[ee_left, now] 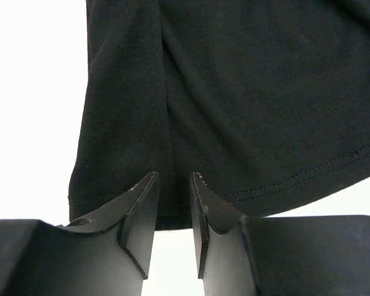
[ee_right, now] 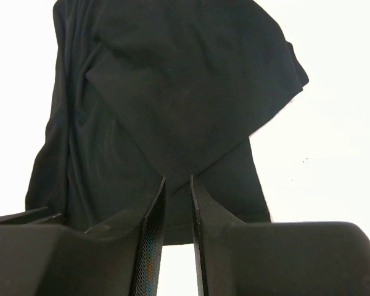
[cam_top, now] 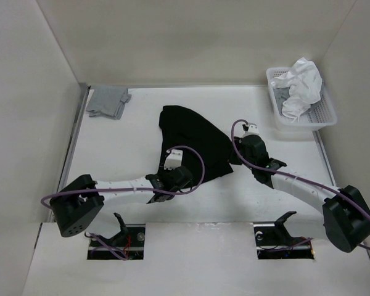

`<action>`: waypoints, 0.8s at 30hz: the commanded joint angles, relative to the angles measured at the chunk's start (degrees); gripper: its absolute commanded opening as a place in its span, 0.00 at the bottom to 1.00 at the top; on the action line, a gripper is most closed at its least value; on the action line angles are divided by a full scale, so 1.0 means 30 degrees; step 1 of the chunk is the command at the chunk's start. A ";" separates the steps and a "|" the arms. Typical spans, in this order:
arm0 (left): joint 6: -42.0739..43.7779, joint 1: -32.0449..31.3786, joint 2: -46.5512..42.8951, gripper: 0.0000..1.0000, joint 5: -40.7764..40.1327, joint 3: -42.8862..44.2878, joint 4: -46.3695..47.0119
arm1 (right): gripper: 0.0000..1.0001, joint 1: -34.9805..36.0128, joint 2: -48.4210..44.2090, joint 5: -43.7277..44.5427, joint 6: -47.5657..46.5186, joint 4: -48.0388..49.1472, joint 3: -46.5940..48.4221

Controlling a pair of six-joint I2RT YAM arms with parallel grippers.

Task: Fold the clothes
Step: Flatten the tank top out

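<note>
The black T-shirt [cam_top: 194,139] is down on the white counter [cam_top: 123,148], left of the white basket [cam_top: 320,117] and nearer the arms than it, about mid-counter. It's not spread flat. From above it reads as a rough wedge, narrow at the end level with the basket and widening toward the arm bases, with one corner reaching out toward the basket's side.

Left end effector [ee_left: 172,176] is in at the shirt's near edge, on the side away from the basket. Its own camera shows the two dark fingers [ee_left: 139,209] a narrow gap apart over the stitched hem [ee_left: 308,174]. Bright counter shows between them lower down, and a lengthwise crease in the fabric runs straight toward the gap. No cloth clamped there that I can see.

Right end effector [ee_right: 177,180] comes in on the basket side of the shirt, and it's the same picture: fingers slightly parted, a slit of counter between them, tips at the shirt's edge. Ahead of them a top layer lies folded over at a slant, its point aimed at the gap, with rumpled folds running along the side away from the basket.

In the basket itself, a crumpled white garment [cam_top: 301,83] is heaped above the rim. Far to the left of the basket, at the same back edge of the counter, lies a small grey cloth [cam_top: 108,102], well apart from the shirt.
</note>
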 commanded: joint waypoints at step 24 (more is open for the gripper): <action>-0.0148 0.1115 -0.1928 0.04 0.0141 -0.1326 -0.0046 | 0.43 -0.0958 0.0047 0.0643 0.0927 0.0264 -0.0776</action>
